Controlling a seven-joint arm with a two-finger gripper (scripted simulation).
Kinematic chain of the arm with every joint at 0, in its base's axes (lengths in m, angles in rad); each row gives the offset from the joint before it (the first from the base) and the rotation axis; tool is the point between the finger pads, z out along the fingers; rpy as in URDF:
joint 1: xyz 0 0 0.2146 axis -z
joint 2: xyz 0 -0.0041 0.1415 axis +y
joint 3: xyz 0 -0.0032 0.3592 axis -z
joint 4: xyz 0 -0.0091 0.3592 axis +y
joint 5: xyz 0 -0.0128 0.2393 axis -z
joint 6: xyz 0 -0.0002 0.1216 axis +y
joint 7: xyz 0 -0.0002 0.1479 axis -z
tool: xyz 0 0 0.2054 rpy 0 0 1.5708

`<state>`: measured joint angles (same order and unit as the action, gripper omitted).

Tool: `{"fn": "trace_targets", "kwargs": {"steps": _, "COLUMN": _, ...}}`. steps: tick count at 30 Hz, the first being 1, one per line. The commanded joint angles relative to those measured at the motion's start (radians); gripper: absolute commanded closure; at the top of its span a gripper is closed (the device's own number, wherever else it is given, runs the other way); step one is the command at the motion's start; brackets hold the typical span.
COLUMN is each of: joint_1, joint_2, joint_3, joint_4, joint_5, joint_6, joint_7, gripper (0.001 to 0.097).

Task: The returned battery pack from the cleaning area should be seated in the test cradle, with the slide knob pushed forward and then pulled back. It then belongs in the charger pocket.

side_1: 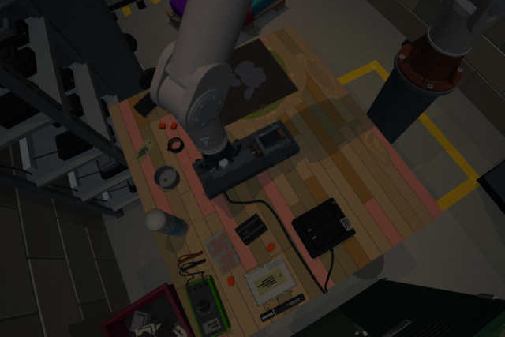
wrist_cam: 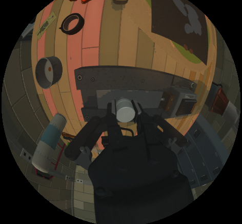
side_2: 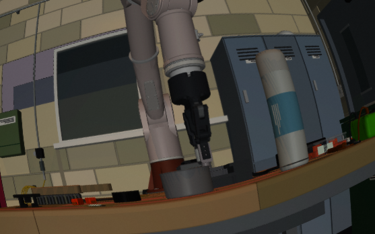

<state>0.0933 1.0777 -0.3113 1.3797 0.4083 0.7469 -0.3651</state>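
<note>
In the middle of the wooden bench lies the dark test cradle (side_1: 249, 158). A grey battery pack (side_1: 271, 140) sits in its right end. At the cradle's left end my gripper (wrist_cam: 125, 111) is closed around the white slide knob (wrist_cam: 125, 110), straight down from above. The black charger pocket (side_1: 323, 227) lies nearer the front right of the bench, with a cable running from it. In the second side camera a grey cup hides the knob and the fingertips (side_2: 204, 158).
Behind the cradle lies a dark mat (side_1: 261, 76). Left of it are a grey cup (side_1: 166, 177), a black ring (side_1: 175, 144) and a white and blue cylinder (side_1: 165, 222). In front lie a small black box (side_1: 251, 228), a multimeter (side_1: 206, 304) and papers.
</note>
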Motion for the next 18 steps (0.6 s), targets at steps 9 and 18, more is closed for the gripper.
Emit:
{"fn": "trace_targets", "kwargs": {"steps": 9, "joint_1": 0.000, "joint_2": -0.001, "joint_3": 0.000, "joint_4": -0.001, "joint_5": 0.000, "joint_6": 0.001, "joint_7": 0.000, "gripper": 0.0871}}
{"fn": "trace_targets", "kwargs": {"steps": 18, "joint_1": 0.000, "joint_2": -0.001, "joint_3": 0.000, "joint_4": -0.001, "joint_5": 0.000, "joint_6": 0.001, "joint_7": 0.000, "gripper": 0.0691}}
